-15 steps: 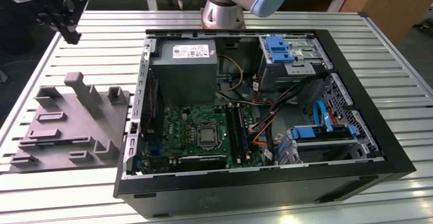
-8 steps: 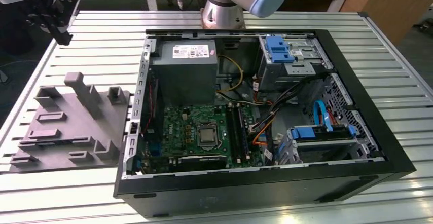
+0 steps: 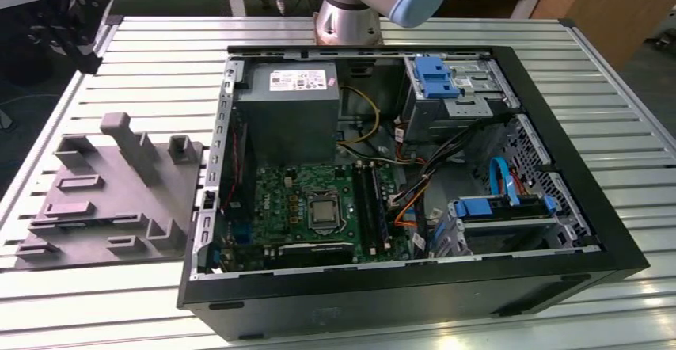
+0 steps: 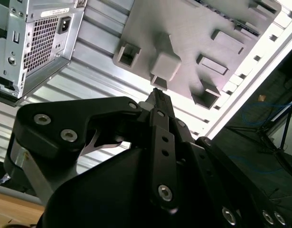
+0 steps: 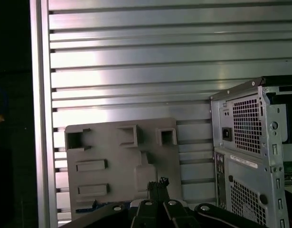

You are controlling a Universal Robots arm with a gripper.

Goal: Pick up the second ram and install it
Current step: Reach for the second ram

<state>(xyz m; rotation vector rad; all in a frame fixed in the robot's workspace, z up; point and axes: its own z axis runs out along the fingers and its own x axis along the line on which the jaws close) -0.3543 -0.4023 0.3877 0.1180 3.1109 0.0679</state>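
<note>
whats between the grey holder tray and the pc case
Just a bare stretch of slatted tabletop lies between the grey holder tray and the PC case, as the first wrist view shows.

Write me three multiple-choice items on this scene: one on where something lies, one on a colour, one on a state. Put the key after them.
1. In the exterior view, the grey holder tray lies:
A) inside the case
B) at the exterior view's left of the computer case
C) on top of the power supply

2. The plastic drive bracket in the case is:
A) red
B) yellow
C) blue

3. The computer case is:
A) lying open, with the motherboard exposed
B) closed by its side panel
C) standing upright

Key: 1 B, since the tray rests on the slatted table beside the case. 2 C, since the plastic is plainly blue. 3 A, since the board and cables show from above.
</note>
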